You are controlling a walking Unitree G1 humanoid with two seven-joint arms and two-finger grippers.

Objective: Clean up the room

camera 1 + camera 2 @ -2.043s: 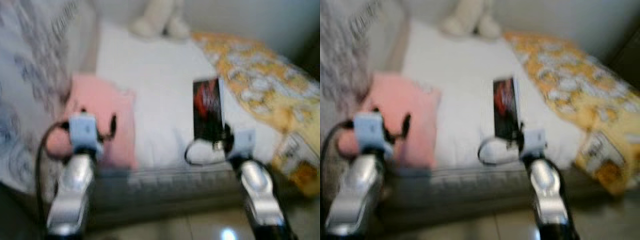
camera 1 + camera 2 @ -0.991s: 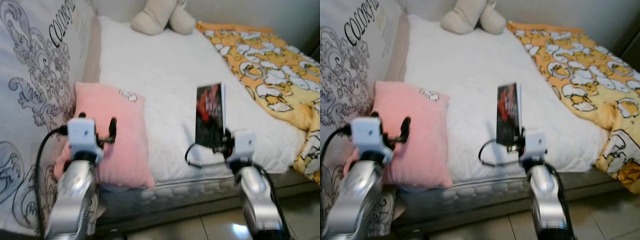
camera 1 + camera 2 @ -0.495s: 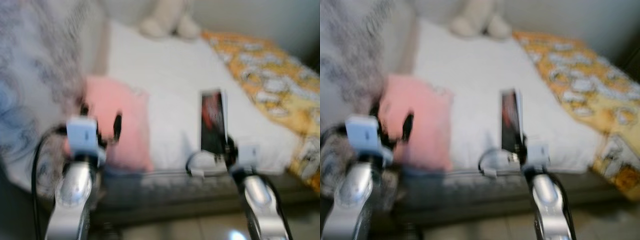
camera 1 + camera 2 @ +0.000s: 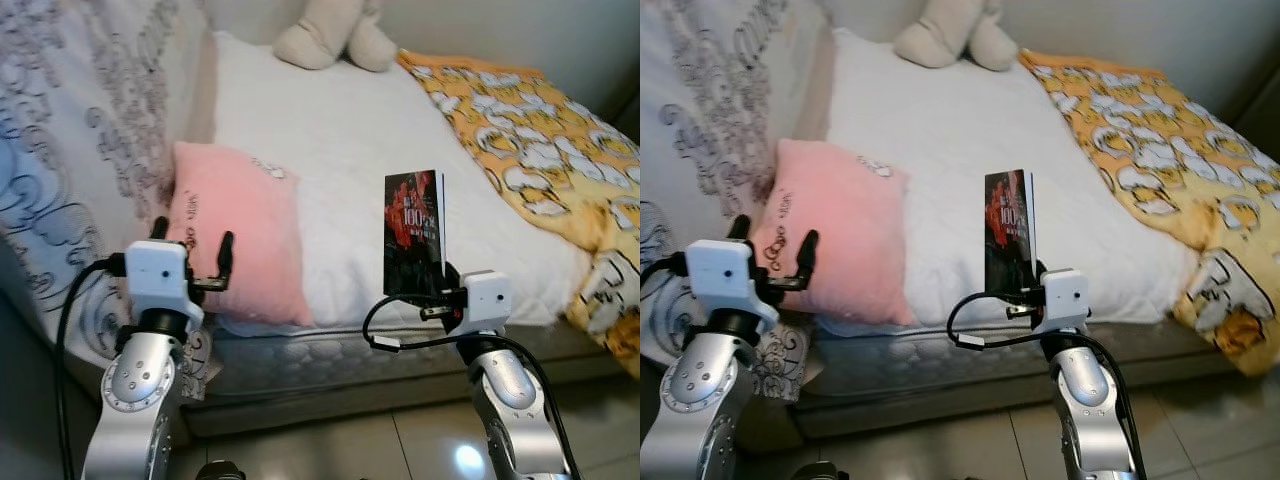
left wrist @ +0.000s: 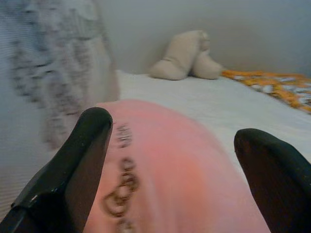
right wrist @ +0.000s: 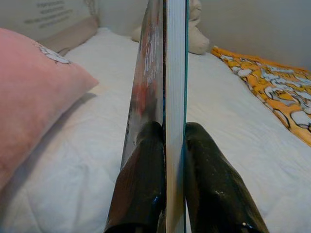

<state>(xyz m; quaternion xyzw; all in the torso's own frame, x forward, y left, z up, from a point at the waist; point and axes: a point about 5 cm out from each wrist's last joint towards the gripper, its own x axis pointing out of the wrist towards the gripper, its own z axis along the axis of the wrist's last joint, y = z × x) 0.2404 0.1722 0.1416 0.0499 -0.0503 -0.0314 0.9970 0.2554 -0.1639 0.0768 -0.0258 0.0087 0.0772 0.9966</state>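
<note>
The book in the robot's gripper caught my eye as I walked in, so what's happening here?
The robot stands at the foot of a bed, tidying. Its right gripper is shut on a dark-covered book, held upright over the mattress edge. Its left gripper is open, hovering just in front of a pink pillow at the bed's near left corner. A beige plush toy sits at the far end, and a yellow patterned blanket covers the right side.

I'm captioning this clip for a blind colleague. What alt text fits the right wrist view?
The right gripper pinches a closed book upright, edge-on, one black finger on each cover. Behind it lies a white bed with a pink pillow to one side, an orange patterned blanket on the other, and a beige plush toy by the wall.
</note>
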